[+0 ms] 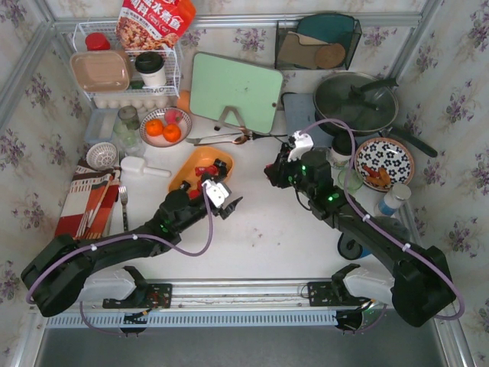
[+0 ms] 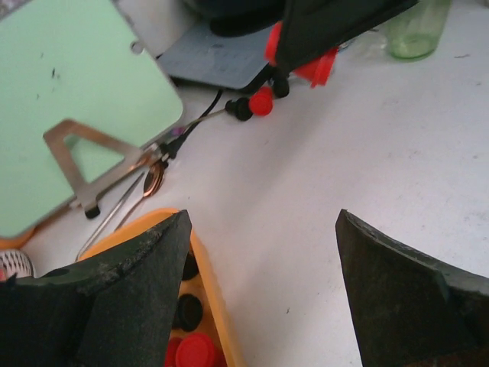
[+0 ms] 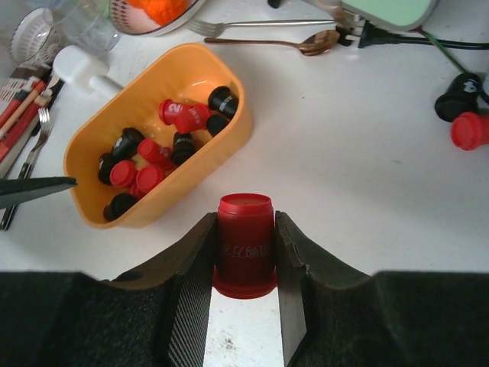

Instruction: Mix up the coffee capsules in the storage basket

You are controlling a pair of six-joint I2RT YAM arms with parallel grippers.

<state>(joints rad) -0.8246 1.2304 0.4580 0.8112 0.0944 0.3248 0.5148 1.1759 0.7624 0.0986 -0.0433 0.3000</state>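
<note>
Red capsule (image 3: 245, 245) pinched in the right gripper (image 3: 244, 229) near the basket (image 3: 200, 174); left gripper (image 2: 263, 222) gapes empty, hiding some capsules (image 3: 149, 177) there

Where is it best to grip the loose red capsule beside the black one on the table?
Take the red capsule across its body, from above: it seems to lie on its side, and the black capsule sits close, so clamp the free sides.
</note>
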